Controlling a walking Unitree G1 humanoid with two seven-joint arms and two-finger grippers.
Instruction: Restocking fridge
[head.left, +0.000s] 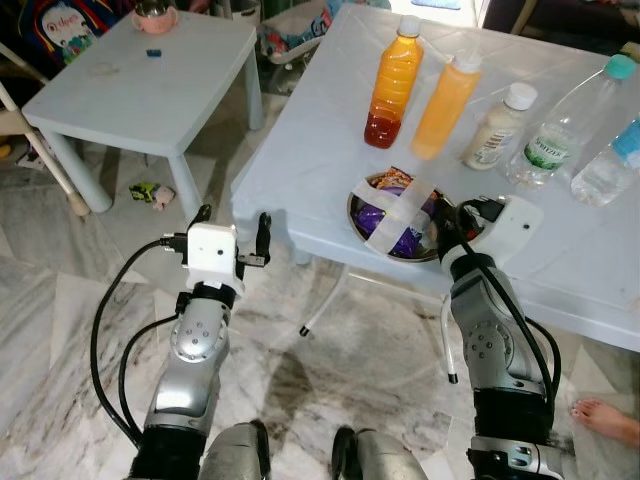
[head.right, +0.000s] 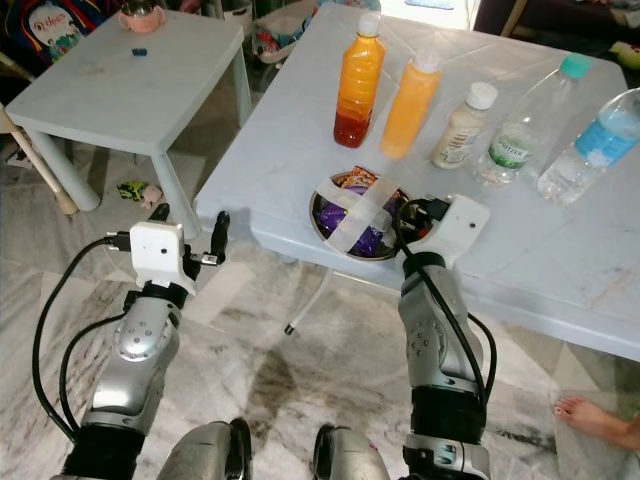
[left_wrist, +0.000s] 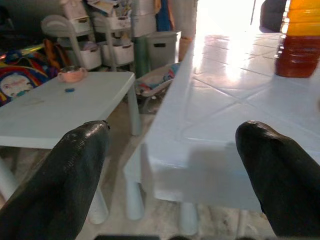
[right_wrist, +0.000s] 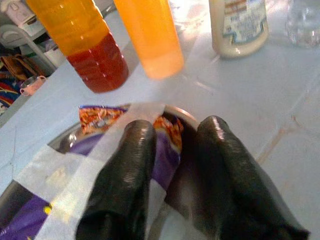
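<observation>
Right gripper (head.left: 447, 222) open at bowl's right side (table-edge)

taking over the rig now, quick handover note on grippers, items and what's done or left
Right gripper: fingers straddle the right rim of the taped metal bowl of snack packets; grip not confirmed.
Left gripper: open, empty, held off the big white table's corner.
Also on that table: two orange bottles, a cream bottle, two water bottles.
Done: nothing lifted.
Left: grip the bowl, carry everything to the fridge.
</observation>
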